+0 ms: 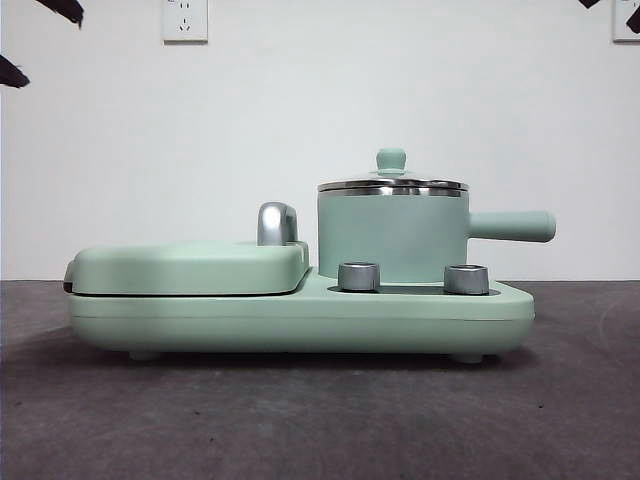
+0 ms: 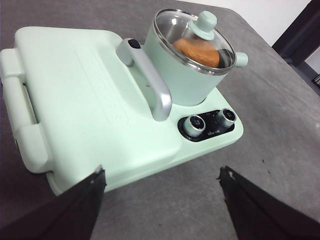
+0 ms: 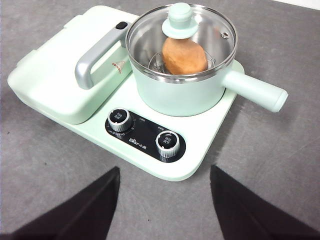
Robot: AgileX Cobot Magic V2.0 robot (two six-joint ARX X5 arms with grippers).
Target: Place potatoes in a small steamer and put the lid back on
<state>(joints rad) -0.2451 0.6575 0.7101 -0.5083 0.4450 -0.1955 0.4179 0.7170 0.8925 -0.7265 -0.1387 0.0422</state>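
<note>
The potato (image 3: 184, 55) lies inside the small steamer (image 3: 175, 90), under the glass lid (image 3: 181, 37) seated on its rim; the steamer stands on the cooker base (image 3: 200, 150) beside the griddle lid (image 3: 60, 75). Both task steps look finished. Left gripper (image 2: 162, 187) and right gripper (image 3: 165, 192) hang back from the steamer, fingers released, grasping nothing, so no further move seems needed

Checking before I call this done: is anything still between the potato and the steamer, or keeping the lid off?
Nothing visible. The potato already sits inside the steamer, and the glass lid rests on its rim. Both claws, left and right, are open and clear.
</note>
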